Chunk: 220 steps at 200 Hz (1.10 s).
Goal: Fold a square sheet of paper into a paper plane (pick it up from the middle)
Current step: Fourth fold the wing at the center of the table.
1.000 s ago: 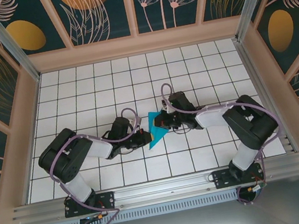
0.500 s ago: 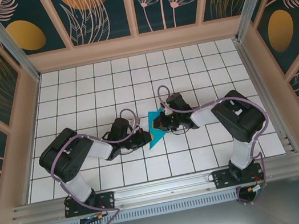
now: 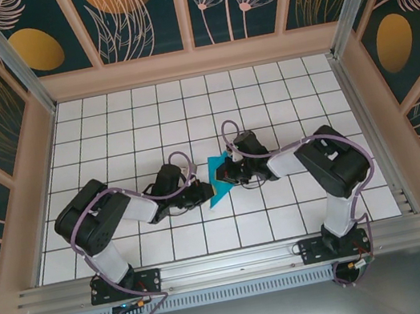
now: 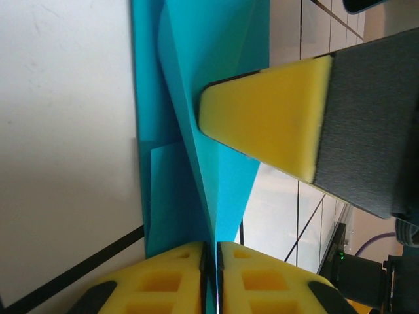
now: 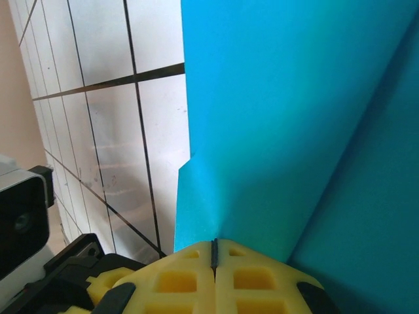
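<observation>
The teal-blue sheet of paper (image 3: 215,179), folded into a pointed shape with creases, stands up off the tiles between my two grippers at the middle of the floor. My left gripper (image 3: 203,193) holds its lower left end. In the left wrist view the paper (image 4: 196,98) runs into the thin slit between my yellow pads (image 4: 211,252). My right gripper (image 3: 224,172) is shut on the upper right edge. Its pads (image 5: 214,245) meet on the paper (image 5: 281,118). One right finger (image 4: 268,111) lies against the paper in the left wrist view.
White tiled floor (image 3: 146,119) with black grid lines stretches all round, boxed in by beige-framed dark teal walls (image 3: 193,62) with floral prints at the back and sides. An aluminium rail (image 3: 229,263) with both arm bases runs along the near edge. The left arm's black body (image 5: 26,216) sits close by.
The right arm's elbow has swung inward to the left and its gripper has shifted slightly left with the paper. The left arm has hardly moved.
</observation>
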Available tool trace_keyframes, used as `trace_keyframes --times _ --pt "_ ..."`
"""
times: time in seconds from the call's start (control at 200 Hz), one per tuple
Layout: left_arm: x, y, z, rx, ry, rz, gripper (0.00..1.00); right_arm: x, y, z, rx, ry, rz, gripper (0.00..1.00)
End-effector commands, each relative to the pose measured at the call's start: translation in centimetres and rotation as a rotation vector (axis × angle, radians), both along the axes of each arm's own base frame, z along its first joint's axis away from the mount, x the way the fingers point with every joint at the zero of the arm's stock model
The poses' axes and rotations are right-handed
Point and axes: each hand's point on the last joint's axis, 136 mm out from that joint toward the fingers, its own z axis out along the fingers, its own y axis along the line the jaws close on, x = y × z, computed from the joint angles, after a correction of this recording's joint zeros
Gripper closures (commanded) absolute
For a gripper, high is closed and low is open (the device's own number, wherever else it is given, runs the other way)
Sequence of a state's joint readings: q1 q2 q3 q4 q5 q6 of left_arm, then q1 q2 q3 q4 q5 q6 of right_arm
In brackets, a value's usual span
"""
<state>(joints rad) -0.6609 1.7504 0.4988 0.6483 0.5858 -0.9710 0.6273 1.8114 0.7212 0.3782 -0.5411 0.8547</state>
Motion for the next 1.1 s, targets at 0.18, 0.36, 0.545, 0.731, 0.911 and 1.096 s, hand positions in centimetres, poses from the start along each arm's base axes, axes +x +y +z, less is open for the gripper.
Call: trace_keyframes --times 0.18,0.36,0.545,0.731,0.911,1.096 --pt "-1.2 2.0 -2.6 0.144 0.053 0.015 0.88 0.9 -0.4 -0.8 -0.026 0.014 -0.041 0.95" --pt "-1.4 2.4 -3.0 0.151 0.070 0.040 0.92 0.8 -0.5 -1.1 -0.040 0.024 -0.042 0.95" --pt "-1.7 3.0 -3.1 0.164 0.084 0.061 0.84 0.7 -0.6 -1.5 -0.055 0.035 -0.041 0.95" --pt "-1.4 3.0 -2.0 0.153 0.057 0.073 0.80 0.6 -0.8 -1.8 -0.068 0.037 -0.036 0.95" --pt "-0.9 3.1 -1.1 0.150 0.028 0.099 0.74 0.5 -0.8 -1.8 -0.067 0.041 -0.033 0.94" --pt "-0.6 2.1 -0.2 0.113 0.017 0.063 0.73 0.5 -0.8 -2.0 -0.073 0.047 -0.034 0.94"
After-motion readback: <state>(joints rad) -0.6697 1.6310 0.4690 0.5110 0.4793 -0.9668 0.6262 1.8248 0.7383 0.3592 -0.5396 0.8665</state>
